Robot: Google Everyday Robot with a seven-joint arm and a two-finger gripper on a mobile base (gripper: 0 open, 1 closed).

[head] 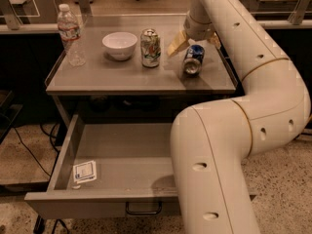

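A blue can [192,61] lies on its side at the right of the grey tabletop [122,77]. My gripper [195,42] hangs just behind and over the can's far end. It is open, with one yellowish finger [176,44] to the left of the can and the other at its right. An upright green and white can [150,48] stands just left of the gripper. Further left are a white bowl [120,45] and a clear water bottle [69,34].
Below the tabletop a grey drawer [66,152] stands pulled out, with a small white packet [85,171] in its front left corner. My arm's large white links [229,145] cover the drawer's right side. Chairs and desks stand behind the table.
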